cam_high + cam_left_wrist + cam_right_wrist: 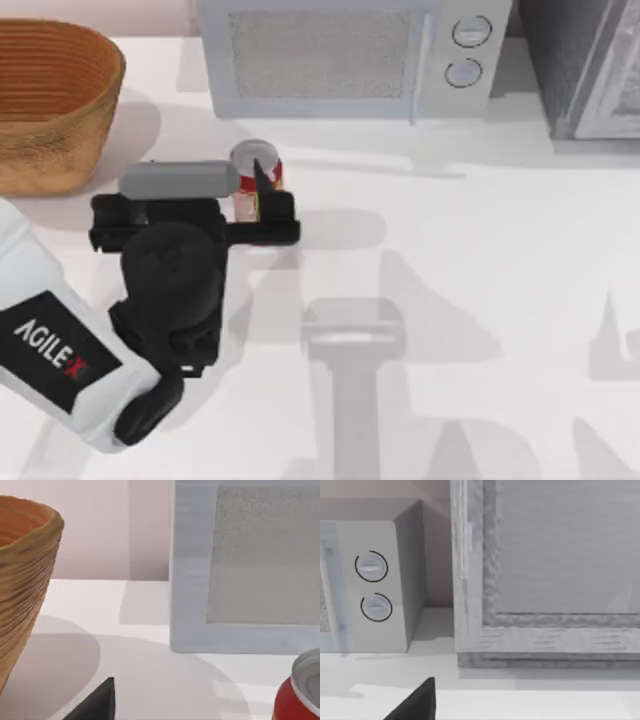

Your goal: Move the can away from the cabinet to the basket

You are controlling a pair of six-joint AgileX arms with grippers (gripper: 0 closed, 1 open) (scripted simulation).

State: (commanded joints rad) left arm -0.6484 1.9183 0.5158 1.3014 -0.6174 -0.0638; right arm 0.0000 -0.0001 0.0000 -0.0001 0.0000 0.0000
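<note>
- The cabinet (590,70) stands at the table's far right corner, with the microwave (345,55) beside it.
- The basket (50,100) sits at the far left, near the can; its wide mouth suits a drop from above.
- The left gripper (262,195) reaches the can, a dark finger across it; I cannot tell whether it is clamped.
- The can (256,175) stands upright in front of the microwave, well apart from the cabinet. Judged light, rigid, smooth and slippery: grip mid-body, sidewall to sidewall, gently to avoid denting.
</note>
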